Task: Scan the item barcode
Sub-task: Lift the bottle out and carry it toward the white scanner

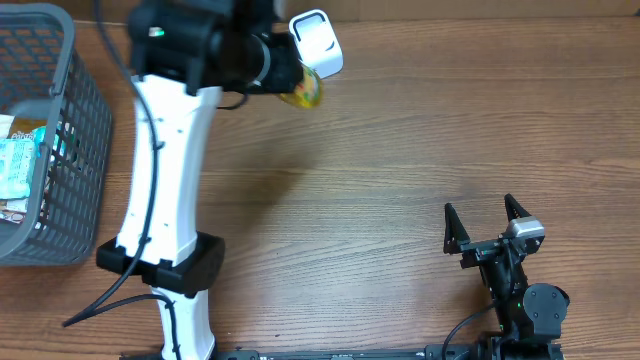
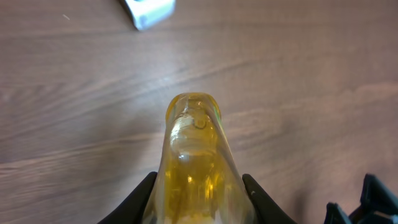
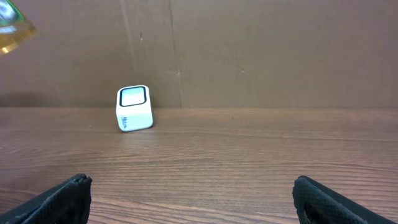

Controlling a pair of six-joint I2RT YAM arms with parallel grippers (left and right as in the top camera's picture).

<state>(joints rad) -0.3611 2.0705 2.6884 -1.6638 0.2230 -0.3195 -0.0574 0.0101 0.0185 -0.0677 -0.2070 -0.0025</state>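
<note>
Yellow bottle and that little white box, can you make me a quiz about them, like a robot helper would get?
1. True or false: the yellow bottle is lying on the table.
2. Where is the white scanner? A: in a claw. B: standing on the table. C: on top of the bottle.
3. Which claw is open and empty?
Key: 1 false, the left claw holds it up. 2 B. 3 the right claw.

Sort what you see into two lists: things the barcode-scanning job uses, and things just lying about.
In the job: yellow bottle, held by left end effector; white scanner.
Lying about: grey basket; packets inside it; open right end effector.
</note>
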